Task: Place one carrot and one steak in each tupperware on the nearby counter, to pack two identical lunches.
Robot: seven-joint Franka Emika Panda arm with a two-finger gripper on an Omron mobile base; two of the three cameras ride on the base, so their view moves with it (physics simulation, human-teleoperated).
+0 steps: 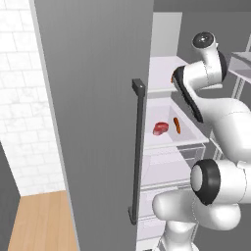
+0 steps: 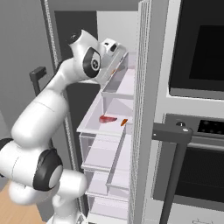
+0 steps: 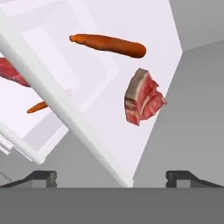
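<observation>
Reaching into the open fridge, the hand [image 3: 111,177] hangs above an upper shelf [image 3: 144,17] with its jaws spread wide and nothing between them; the two dark fingertips [image 3: 41,177] sit at the bottom corners of the hand view. A carrot [image 3: 108,45] lies in the upper middle of that view, and a steak [image 3: 142,97] just below and to its right, near the shelf's side edge.

A second steak [image 1: 160,128] and second carrot [image 1: 177,125] rest on the lower shelf, at the centre of the left base view, close together but apart.

Risks, as I judge them: the steak sits close to the shelf edge, so a slanted descent could nudge it off that edge. Carrot and steak lie near each other, and wide jaws may catch both or knock one aside. The carrot is round and slim, so a grip across its taper could let it roll or squirt out. The fridge door [image 1: 93,122] and its dark handle [image 1: 137,152] stand close to the arm; pulling back carelessly could strike them.
</observation>
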